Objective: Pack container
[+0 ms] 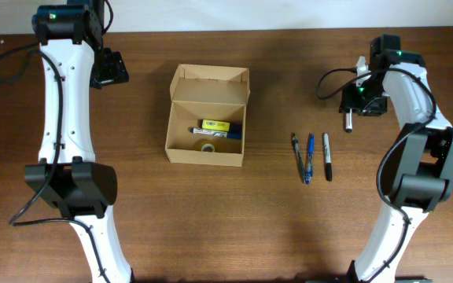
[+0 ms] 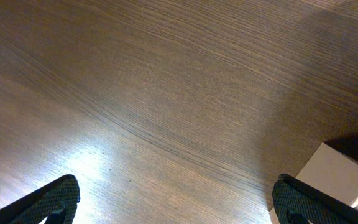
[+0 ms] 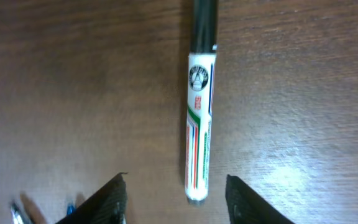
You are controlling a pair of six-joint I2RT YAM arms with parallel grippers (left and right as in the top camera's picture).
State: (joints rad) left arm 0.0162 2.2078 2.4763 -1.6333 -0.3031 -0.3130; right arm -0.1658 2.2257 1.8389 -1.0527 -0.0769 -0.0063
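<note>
The container (image 1: 208,115) is a tan cardboard box, open with its flap lid standing up at the back. Inside lie a yellow-and-blue item (image 1: 217,126) and a small tape roll (image 1: 207,145). A corner of the box shows in the left wrist view (image 2: 339,176). My left gripper (image 1: 111,69) (image 2: 179,205) is open and empty over bare table, left of the box. My right gripper (image 1: 351,108) (image 3: 176,202) is open above a white marker with a black cap (image 3: 199,124) (image 1: 349,122) that lies on the table. The marker's white end is between the fingertips.
Three pens lie side by side right of the box: a grey one (image 1: 297,157), a blue one (image 1: 310,157) and a black marker (image 1: 326,156). Pen tips show at the lower left of the right wrist view (image 3: 17,214). The table is dark brown wood (image 1: 132,236).
</note>
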